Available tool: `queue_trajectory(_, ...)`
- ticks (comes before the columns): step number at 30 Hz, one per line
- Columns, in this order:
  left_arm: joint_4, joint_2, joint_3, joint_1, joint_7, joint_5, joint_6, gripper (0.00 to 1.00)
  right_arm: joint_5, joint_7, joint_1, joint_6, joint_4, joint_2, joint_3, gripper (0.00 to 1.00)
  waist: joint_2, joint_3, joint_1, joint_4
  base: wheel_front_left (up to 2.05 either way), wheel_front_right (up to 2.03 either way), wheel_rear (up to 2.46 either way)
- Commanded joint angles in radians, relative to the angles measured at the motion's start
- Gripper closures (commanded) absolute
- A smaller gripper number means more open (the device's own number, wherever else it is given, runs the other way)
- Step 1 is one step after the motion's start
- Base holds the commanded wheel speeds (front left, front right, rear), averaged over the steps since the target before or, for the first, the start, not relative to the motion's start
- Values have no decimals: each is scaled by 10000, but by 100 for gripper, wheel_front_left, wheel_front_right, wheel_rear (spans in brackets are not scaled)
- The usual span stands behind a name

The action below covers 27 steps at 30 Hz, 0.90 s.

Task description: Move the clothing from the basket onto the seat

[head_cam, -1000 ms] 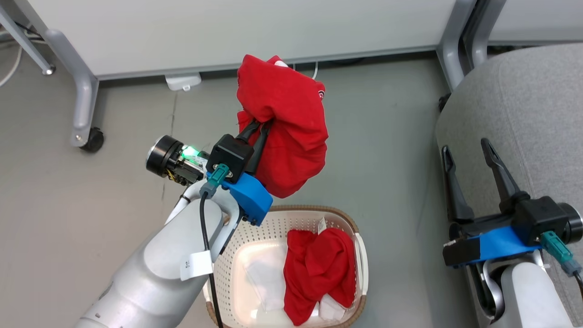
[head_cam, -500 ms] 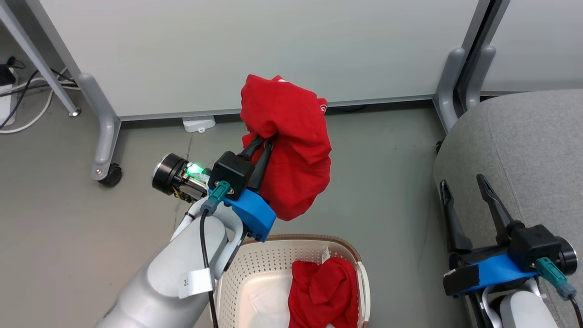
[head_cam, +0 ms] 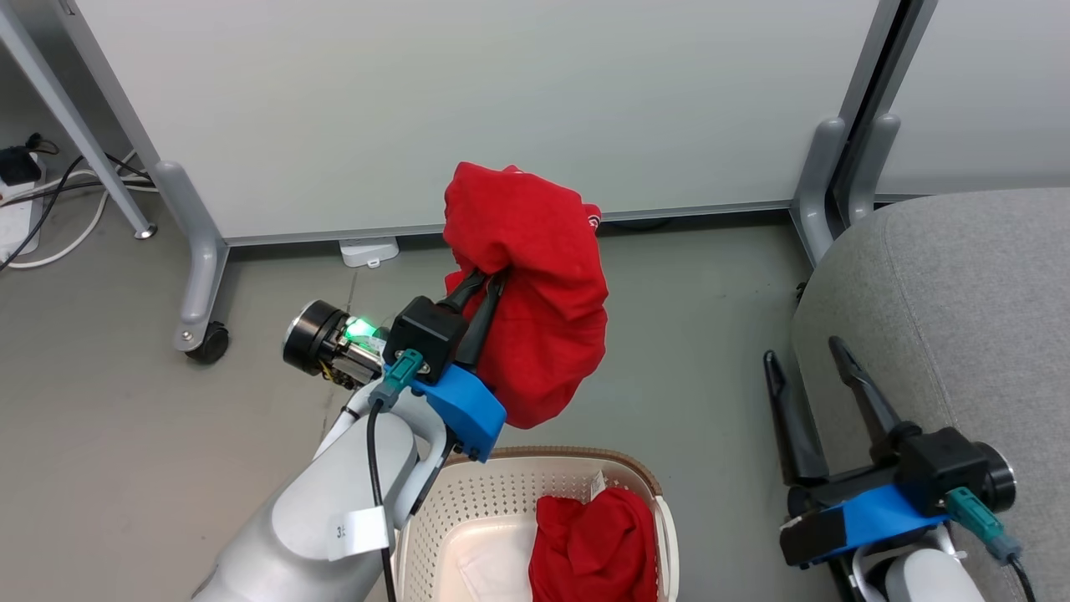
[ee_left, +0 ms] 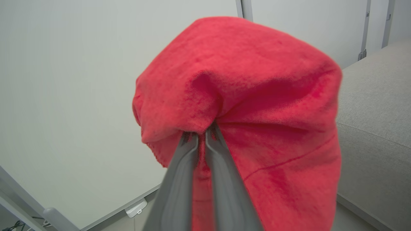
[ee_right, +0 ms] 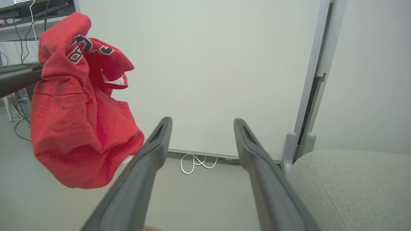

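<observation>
My left gripper (head_cam: 486,280) is shut on a bright red garment (head_cam: 527,293) that hangs in the air above the floor, over the far rim of the cream basket (head_cam: 510,493). The same garment (ee_left: 244,106) drapes over my closed fingers in the left wrist view, and it hangs at the left as a red garment (ee_right: 77,122) in the right wrist view. More red clothing (head_cam: 595,548) lies in the basket's right half. My right gripper (head_cam: 804,349) stands open and empty beside the grey seat (head_cam: 961,301), which is also the grey seat (ee_left: 372,128) and the grey seat (ee_right: 350,186).
A pale partition panel (head_cam: 468,109) on grey wheeled legs (head_cam: 199,276) stands behind the garment. A second grey leg (head_cam: 815,184) rises next to the seat's corner. Cables (head_cam: 50,217) lie on the floor at the far left. Grey floor (head_cam: 702,334) separates basket and seat.
The camera has tilted up, so the whole picture slid down. My left gripper keeps its hold on the red garment; the right gripper has shifted a little to the left, still open.
</observation>
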Motion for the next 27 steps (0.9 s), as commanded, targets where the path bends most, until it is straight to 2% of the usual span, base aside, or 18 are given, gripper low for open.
queue_trajectory(1, -31, 18, 21, 83, -51, -19, -9, 100, 81, -39, 75, 3, -43, -40, 143, 0, -1, 5, 1, 8, 0, 0, 0)
queue_trajectory(18, -34, -71, -120, -262, -51, 38, -64, 100, 357, -39, -1287, 3, 347, -40, 2838, 0, -1, 278, 1, 141, 0, 0, 0)
queue_trajectory(27, -118, -285, -256, -543, -51, 175, -132, 100, 480, -38, -2443, 3, 1233, -42, 3496, 0, -1, 563, 1, 365, 0, 0, 0)
